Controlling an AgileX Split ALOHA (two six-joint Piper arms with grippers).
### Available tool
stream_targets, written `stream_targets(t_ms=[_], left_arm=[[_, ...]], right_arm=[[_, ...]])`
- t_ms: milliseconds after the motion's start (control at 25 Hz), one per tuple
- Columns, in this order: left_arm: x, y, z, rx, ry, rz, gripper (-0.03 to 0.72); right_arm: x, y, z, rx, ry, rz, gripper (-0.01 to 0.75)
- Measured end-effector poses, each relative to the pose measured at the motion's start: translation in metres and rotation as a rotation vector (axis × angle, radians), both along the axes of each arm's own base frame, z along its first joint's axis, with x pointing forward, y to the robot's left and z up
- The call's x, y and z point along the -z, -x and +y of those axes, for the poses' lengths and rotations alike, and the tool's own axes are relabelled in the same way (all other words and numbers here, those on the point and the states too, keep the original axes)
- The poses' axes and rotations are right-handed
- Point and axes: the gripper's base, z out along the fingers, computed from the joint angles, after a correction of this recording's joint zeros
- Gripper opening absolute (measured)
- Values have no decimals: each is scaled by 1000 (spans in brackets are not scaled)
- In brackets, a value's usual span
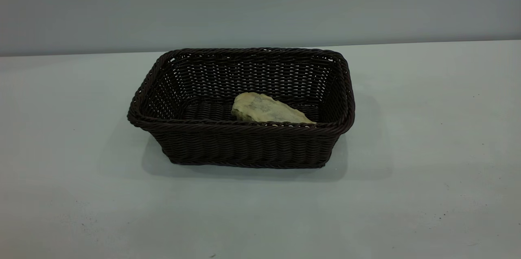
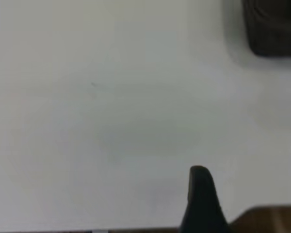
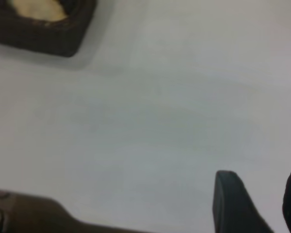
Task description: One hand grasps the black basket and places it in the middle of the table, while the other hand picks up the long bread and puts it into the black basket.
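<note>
I can read no text, label, brand, number or sign on anything in my views

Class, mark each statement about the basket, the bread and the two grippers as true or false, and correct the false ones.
1. The long bread lies inside the black basket. True.
2. The basket is tipped on its side. False: it stands upright on the table.
3. The bread shows its pale underside. True.
4. The right gripper holds the basket's rim. False: it is apart from the basket, over bare table, fingers open.
5. The left gripper holds the bread. False: it holds nothing.
</note>
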Motion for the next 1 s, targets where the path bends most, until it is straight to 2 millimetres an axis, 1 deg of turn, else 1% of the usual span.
stream_targets(t_ms=[200,1000], left_arm=[[0,1,0,-27,0,-7,564],[0,2,0,-28,0,-8,564]], right_arm=[[0,0,-1,91,1,1,238],[0,0,0,95,-12,2,238]])
